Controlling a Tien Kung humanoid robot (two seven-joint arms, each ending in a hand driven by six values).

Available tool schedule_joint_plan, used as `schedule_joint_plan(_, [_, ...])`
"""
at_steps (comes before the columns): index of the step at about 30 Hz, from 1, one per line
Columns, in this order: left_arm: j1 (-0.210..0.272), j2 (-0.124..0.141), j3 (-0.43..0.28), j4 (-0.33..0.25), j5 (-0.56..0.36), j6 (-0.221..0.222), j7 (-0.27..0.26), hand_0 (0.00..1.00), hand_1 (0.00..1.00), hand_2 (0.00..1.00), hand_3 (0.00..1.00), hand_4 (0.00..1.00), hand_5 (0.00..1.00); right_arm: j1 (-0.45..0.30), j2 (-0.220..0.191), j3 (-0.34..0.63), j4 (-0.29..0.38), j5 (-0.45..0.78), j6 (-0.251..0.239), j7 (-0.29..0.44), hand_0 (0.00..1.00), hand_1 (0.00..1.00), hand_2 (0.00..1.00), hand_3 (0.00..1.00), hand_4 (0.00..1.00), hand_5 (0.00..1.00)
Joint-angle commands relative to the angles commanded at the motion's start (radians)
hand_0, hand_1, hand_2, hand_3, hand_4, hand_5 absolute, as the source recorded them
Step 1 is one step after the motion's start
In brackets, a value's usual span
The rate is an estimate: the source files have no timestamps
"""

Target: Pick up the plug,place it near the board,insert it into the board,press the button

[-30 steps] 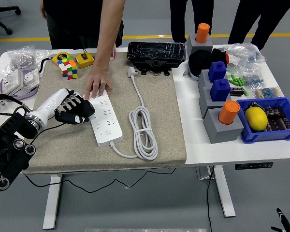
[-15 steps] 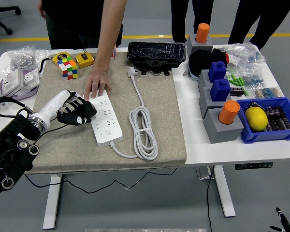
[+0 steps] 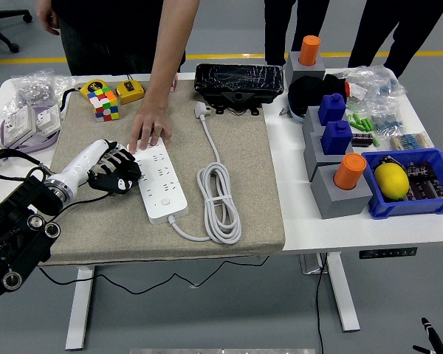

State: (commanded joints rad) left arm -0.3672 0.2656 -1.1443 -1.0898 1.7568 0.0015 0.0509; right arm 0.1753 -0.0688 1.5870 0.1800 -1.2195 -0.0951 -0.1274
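On grey felt mat (image 3: pixel 81 228), near far edge: white three-pin plug (image 3: pixel 201 110), lying loose, joined by white coiled cable (image 3: pixel 218 199) to white power strip board (image 3: pixel 161 181). Left of board's middle, touching or just beside its edge: black five-fingered left hand (image 3: pixel 115 172), fingers curled, gripping plug of black cable. On board's far end: person's bare hand (image 3: pixel 150 130), pressed flat. Farther left: colourful puzzle cube (image 3: pixel 102 101). Right, on white table (image 3: pixel 317 228): blue plastic bin (image 3: pixel 406 203) with yellow lemon (image 3: pixel 391 180).

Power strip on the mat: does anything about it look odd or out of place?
Yes. A person's hand presses on the far end of the power strip, and the plug lies loose on the mat, in no socket.
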Motion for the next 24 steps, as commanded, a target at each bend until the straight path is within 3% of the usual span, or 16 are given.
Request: schedule_joint_plan(24, [-0.017,0.0,0.007,-0.027,0.008,0.001,0.004,0.362,0.557,0.552,0.545,0.635,0.002,0.007,-0.004,0.006,0.0,0.002,-0.001,0.002,0.664,0.58,0.6,0.635,0.998,0.998])
